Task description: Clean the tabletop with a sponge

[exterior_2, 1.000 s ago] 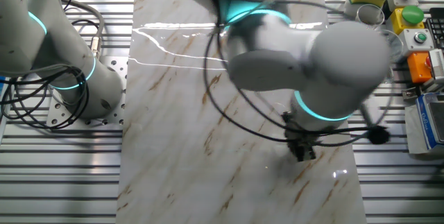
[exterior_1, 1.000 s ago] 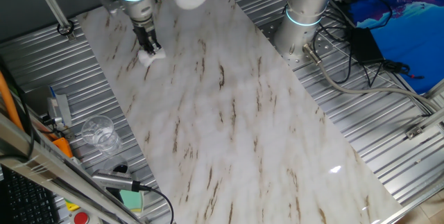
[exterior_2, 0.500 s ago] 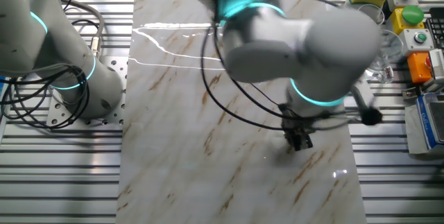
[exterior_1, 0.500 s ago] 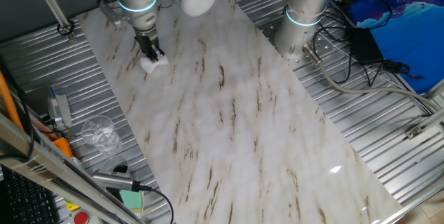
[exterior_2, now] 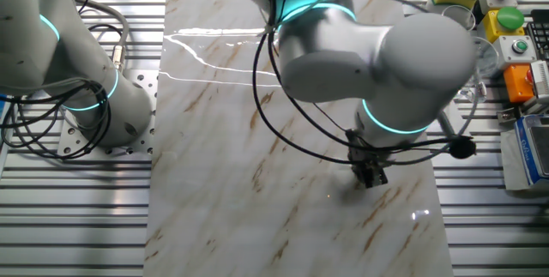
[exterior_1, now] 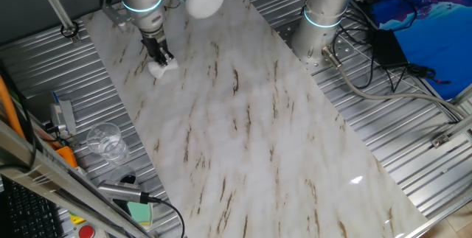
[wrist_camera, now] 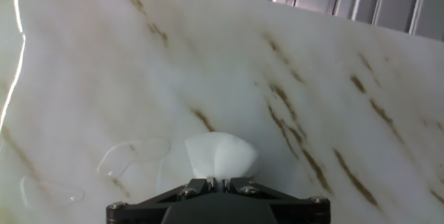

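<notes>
The tabletop is a long white marble-look slab with brown veins; it also shows in the other fixed view and fills the hand view. My gripper points down at the slab's far left end, shut on the small white sponge, which is pressed on the slab. In the hand view the sponge bulges out just ahead of the closed black fingers. In the other fixed view the gripper is near the slab's right edge; the sponge is hidden there.
Ribbed grey metal surrounds the slab. A clear glass, a green block and tools lie front left. A second arm's base stands at the back. A button box stands beside the slab. Wet streaks show near the sponge.
The gripper with the sponge slid a little along the slab between one second ago and half a second ago, then shifted only slightly. It stays shut on the sponge.
</notes>
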`<action>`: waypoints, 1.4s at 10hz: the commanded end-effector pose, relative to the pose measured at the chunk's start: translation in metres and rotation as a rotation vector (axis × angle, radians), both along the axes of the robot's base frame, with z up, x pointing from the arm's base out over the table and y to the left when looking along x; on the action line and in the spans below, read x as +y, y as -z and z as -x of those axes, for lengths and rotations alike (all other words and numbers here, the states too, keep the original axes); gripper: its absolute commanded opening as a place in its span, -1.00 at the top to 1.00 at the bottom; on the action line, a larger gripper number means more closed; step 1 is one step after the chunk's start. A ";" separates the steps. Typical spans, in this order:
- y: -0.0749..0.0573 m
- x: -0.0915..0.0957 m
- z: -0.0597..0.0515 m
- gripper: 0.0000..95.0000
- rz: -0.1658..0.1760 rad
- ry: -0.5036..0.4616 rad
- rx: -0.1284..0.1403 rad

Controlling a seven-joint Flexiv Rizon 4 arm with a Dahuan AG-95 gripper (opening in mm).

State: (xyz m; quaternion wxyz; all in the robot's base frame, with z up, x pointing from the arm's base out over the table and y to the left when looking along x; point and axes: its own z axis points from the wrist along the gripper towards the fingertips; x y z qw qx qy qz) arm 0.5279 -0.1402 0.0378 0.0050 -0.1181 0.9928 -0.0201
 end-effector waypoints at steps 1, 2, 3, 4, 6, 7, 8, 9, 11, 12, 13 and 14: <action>-0.001 0.001 0.000 1.00 -0.067 -0.087 0.016; -0.001 0.001 0.000 1.00 -0.066 -0.112 0.023; -0.001 0.001 0.000 1.00 -0.065 -0.120 0.029; -0.001 0.001 0.000 1.00 -0.064 -0.125 0.030; -0.001 0.001 0.000 1.00 -0.054 -0.134 0.032; -0.001 0.001 0.000 1.00 -0.056 -0.147 0.032; -0.001 0.001 0.000 1.00 -0.055 -0.150 0.032; -0.001 0.001 0.000 1.00 -0.041 -0.157 0.033; -0.001 0.001 0.000 1.00 -0.034 -0.166 0.032; -0.001 0.001 0.001 1.00 -0.032 -0.167 0.032; -0.004 -0.002 0.001 1.00 -0.034 -0.158 0.030; -0.008 -0.003 -0.002 1.00 -0.035 -0.143 0.027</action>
